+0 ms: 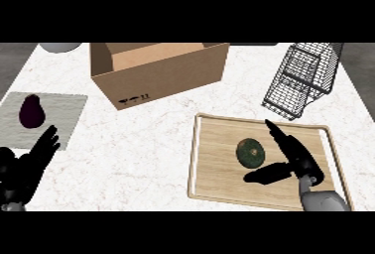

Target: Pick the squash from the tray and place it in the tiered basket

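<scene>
A dark green round squash (pixel 250 152) lies on the wooden tray (pixel 219 183) at the right of the counter. My right hand (pixel 294 154) is over the tray just right of the squash, fingers straight and pointing away, thumb spread below the squash; it is open and holds nothing. The black wire tiered basket (pixel 304 79) stands behind the tray at the far right. My left hand (pixel 29 166) rests open at the lower left edge, fingers up.
An open cardboard box (pixel 157 69) stands at the back centre. A dark purple eggplant (pixel 31 111) lies on a grey mat (pixel 62 116) at the left. A grey round object (pixel 61 46) shows at the top left.
</scene>
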Controlling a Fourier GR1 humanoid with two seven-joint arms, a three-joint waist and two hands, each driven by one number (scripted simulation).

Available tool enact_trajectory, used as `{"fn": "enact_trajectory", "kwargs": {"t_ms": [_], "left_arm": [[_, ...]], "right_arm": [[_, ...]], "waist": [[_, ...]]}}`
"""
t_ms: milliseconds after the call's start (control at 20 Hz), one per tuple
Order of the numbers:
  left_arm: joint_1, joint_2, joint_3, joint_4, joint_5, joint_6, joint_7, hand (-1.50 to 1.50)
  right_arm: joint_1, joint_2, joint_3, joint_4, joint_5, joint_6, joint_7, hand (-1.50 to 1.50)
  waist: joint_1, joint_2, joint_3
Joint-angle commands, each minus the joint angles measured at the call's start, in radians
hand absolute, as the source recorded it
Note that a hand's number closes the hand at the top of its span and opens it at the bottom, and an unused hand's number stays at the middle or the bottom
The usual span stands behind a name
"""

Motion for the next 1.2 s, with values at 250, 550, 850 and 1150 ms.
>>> {"fn": "enact_trajectory", "kwargs": {"t_ms": [250, 550, 850, 1150], "left_arm": [[-0.025, -0.042, -0.013, 0.026, -0.033, 0.015, 0.005, 0.00], [-0.015, -0.017, 0.016, 0.065, -0.023, -0.023, -0.045, 0.00], [-0.029, -0.054, 0.006, 0.092, -0.055, 0.008, -0.081, 0.00], [-0.038, -0.034, -0.004, 0.033, -0.044, -0.022, -0.021, 0.00]], "right_arm": [[-0.081, 0.041, -0.022, 0.183, 0.008, -0.007, -0.101, -1.50], [-0.003, 0.069, 0.047, 0.107, 0.084, -0.073, -0.228, 1.50], [-0.045, 0.128, 0.045, 0.113, 0.132, -0.208, -0.212, 1.50], [-0.280, 0.130, 0.181, 0.173, 0.398, -0.392, 0.132, 1.50]], "waist": [[0.006, 0.010, 0.009], [0.002, 0.009, 0.009], [0.001, 0.009, 0.009], [0.056, 0.012, 0.004]]}}
